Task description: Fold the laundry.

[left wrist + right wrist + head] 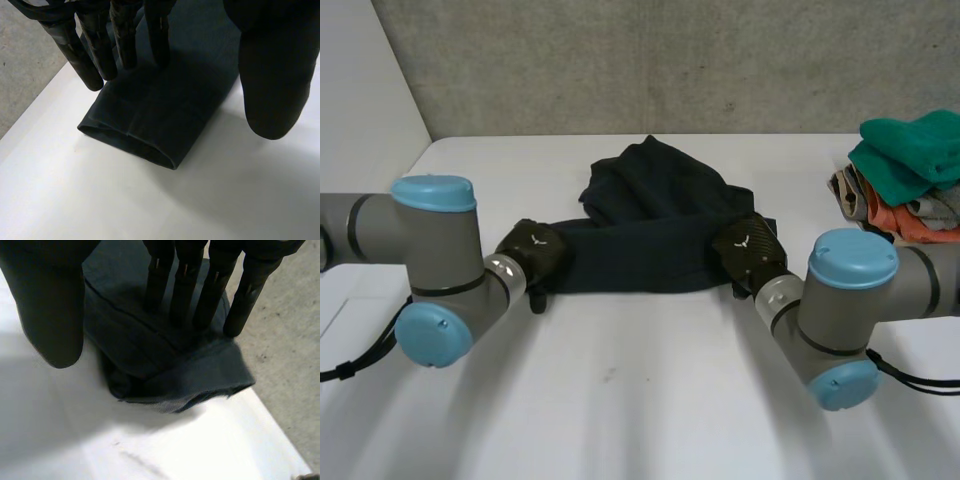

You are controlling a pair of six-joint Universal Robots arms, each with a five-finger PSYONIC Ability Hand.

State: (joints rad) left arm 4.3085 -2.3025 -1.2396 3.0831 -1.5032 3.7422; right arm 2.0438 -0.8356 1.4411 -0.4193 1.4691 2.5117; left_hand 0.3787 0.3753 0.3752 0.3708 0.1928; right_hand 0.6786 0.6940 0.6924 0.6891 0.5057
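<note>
White table (620, 400) fronts a grey concrete wall (620, 60). At its middle lies a dark navy garment (640, 255), its near part folded into a long band, the rest bunched behind. The left hand (535, 255) is at the band's left end, fingers (80, 55) straight over the cloth and thumb (272, 85) held wide above bare table, gripping nothing. The right hand (748, 252) is at the right end, likewise spread (fingertips on the rumpled end). A pile of clothes (905, 180) sits at the table's far right.
</note>
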